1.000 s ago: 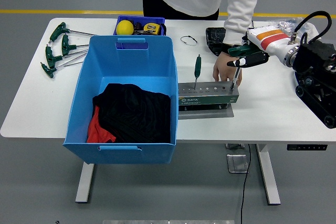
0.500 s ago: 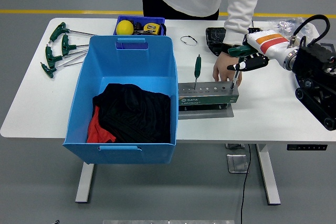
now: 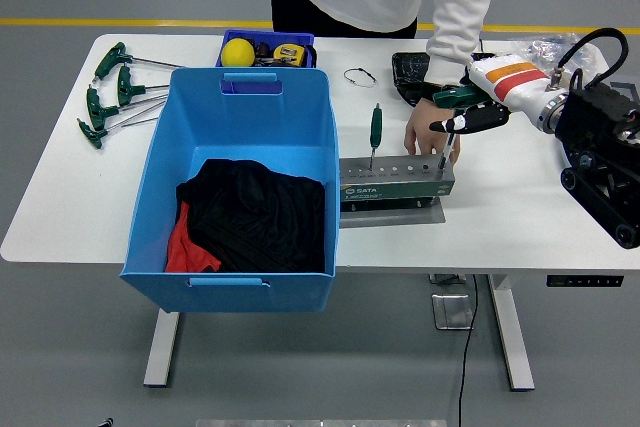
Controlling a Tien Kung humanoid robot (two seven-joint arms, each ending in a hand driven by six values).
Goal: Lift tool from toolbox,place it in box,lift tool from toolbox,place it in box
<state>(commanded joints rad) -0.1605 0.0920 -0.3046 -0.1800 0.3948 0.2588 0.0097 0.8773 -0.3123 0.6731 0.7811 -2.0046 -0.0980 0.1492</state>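
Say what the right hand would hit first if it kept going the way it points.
Likely the person's hand just beyond the right hand, which grips a green-handled tool over the toolbox; depth is unclear.

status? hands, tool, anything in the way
Right hand shut on green-handled tool, shaft tip at the tool rack. Left hand out of view. Person's hand resting behind rack, beside the grasp.
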